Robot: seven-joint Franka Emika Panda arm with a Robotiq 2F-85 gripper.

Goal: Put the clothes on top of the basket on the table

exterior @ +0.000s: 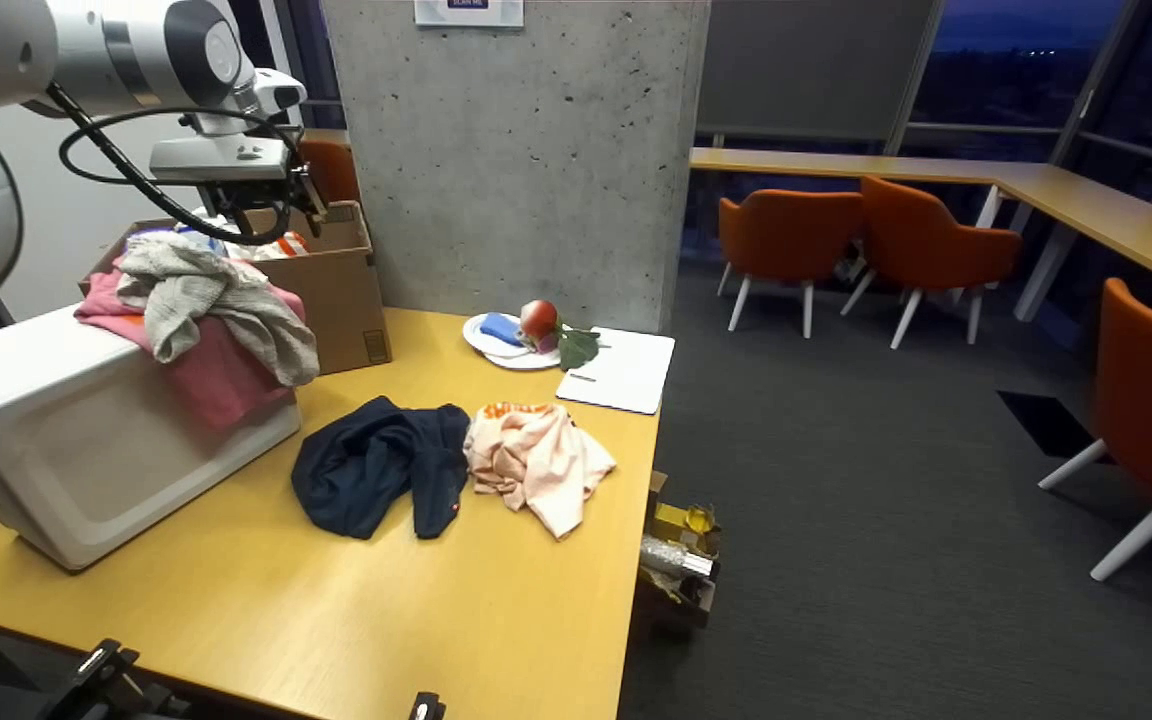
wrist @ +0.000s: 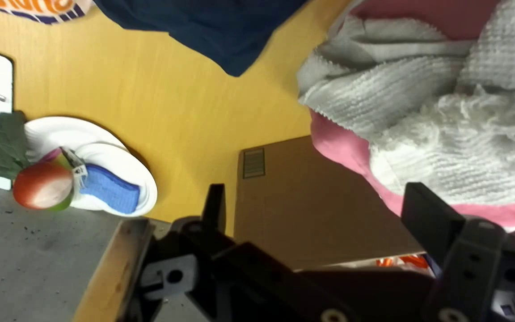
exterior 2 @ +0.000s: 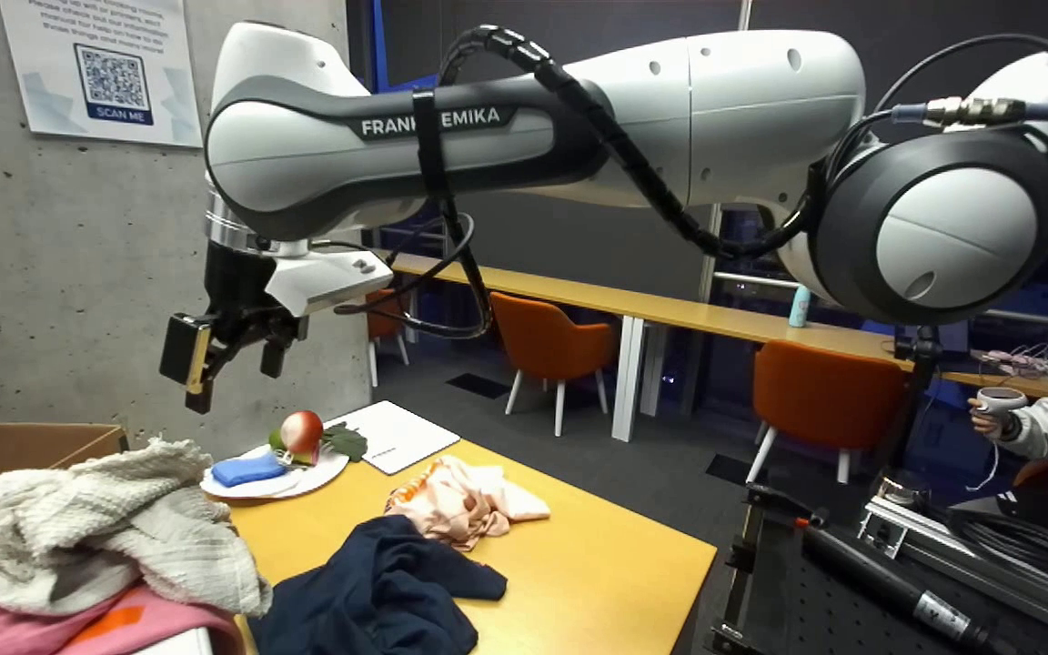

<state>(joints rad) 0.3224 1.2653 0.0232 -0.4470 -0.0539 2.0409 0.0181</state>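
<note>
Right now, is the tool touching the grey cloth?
Apart. In an exterior view, bare concrete shows in the gap between the open tool and the top edge of the grey cloth.

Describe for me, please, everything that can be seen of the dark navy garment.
The dark navy garment lies crumpled on the table between the basket and the cream garment, ungripped. It looks like soft, mostly plain fabric, with a sleeve-like part stretched out that bears a tiny red spot. Whether it touches the cream garment is unclear.
</note>
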